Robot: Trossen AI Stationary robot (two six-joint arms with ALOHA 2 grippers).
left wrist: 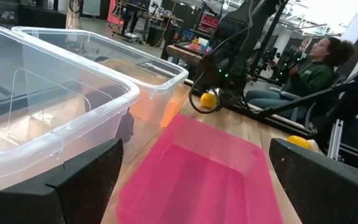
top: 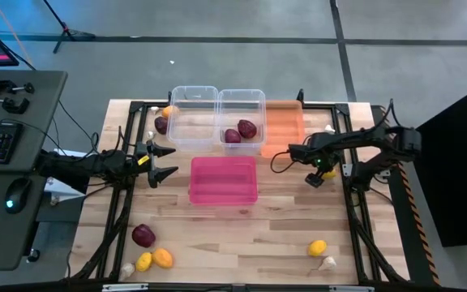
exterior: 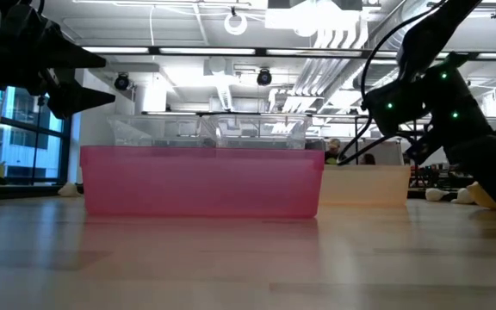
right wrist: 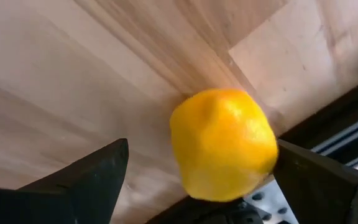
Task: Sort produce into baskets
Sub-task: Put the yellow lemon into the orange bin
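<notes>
A yellow lemon (right wrist: 224,144) lies on the wooden table (top: 282,219), just right of the orange basket (top: 284,126). My right gripper (top: 318,177) points down over it, open, one finger on either side of the lemon (top: 329,173); one finger stands close to it, the other apart. My left gripper (top: 165,162) is open and empty, level, just left of the pink basket (top: 223,180). Two clear baskets (top: 193,113) (top: 242,105) stand at the back; the right one holds two dark red onions (top: 247,128).
Near the front left lie an onion (top: 143,235), a lemon, an orange and a garlic bulb (top: 127,269). At the front right lie a lemon (top: 318,247) and garlic (top: 327,263). An onion (top: 161,124) and an orange (top: 167,111) lie left of the clear baskets. A person (left wrist: 309,68) sits beyond the table.
</notes>
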